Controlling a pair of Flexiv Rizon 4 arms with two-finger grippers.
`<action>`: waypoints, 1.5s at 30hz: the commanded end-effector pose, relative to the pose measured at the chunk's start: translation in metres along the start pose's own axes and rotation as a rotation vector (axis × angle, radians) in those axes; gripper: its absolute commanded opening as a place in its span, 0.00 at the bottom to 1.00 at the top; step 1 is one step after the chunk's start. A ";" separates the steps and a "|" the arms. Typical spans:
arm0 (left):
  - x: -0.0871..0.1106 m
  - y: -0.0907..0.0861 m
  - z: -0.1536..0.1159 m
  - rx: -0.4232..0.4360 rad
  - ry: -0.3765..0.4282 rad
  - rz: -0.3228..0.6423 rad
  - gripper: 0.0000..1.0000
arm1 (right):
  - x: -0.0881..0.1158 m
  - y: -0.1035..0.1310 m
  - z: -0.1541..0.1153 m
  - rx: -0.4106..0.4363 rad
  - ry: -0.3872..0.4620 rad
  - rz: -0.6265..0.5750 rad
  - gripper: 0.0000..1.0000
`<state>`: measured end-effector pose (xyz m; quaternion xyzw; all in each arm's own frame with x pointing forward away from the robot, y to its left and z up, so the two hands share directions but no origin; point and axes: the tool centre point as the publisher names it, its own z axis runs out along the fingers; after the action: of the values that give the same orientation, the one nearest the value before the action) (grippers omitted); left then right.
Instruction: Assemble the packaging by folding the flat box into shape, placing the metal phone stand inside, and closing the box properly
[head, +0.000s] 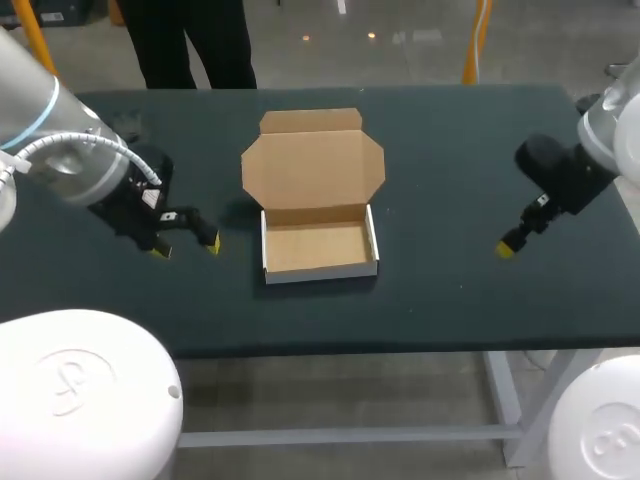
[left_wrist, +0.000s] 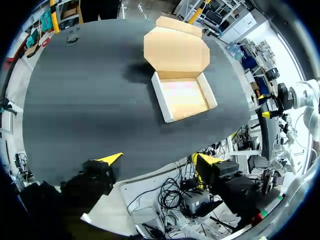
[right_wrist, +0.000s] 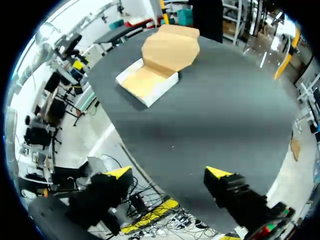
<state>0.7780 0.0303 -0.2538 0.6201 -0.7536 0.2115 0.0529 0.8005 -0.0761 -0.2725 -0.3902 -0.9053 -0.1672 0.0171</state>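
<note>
A cardboard box (head: 318, 247) stands folded into a shallow tray at the middle of the table, white outside and brown inside, with nothing in it. Its lid (head: 313, 168) lies open, leaning toward the far side. My left gripper (head: 186, 247) hovers to the left of the tray, open and holding nothing. My right gripper (head: 507, 247) hangs well to the right of it, also open. In the left wrist view the box (left_wrist: 184, 97) lies ahead of the gripper (left_wrist: 158, 160). In the right wrist view the box (right_wrist: 147, 80) sits far ahead of the gripper (right_wrist: 168, 173). The metal phone stand shows near the far left corner of the table.
The dark tabletop (head: 450, 290) spreads bare around the box on both sides and in front. The small dark phone stand lies near the far left corner.
</note>
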 end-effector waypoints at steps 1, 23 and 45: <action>-0.003 0.008 -0.021 0.021 0.007 -0.023 1.00 | 0.011 -0.007 -0.016 0.005 -0.021 0.028 1.00; -0.004 0.005 -0.061 0.028 -0.078 -0.112 1.00 | 0.010 -0.022 -0.058 0.004 -0.081 0.371 1.00; 0.000 -0.005 -0.071 0.005 -0.166 -0.181 1.00 | -0.002 -0.019 -0.064 -0.022 -0.104 0.502 1.00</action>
<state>0.7672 0.0598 -0.1905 0.6982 -0.6963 0.1659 0.0129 0.7819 -0.1079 -0.2187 -0.6106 -0.7779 -0.1486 0.0056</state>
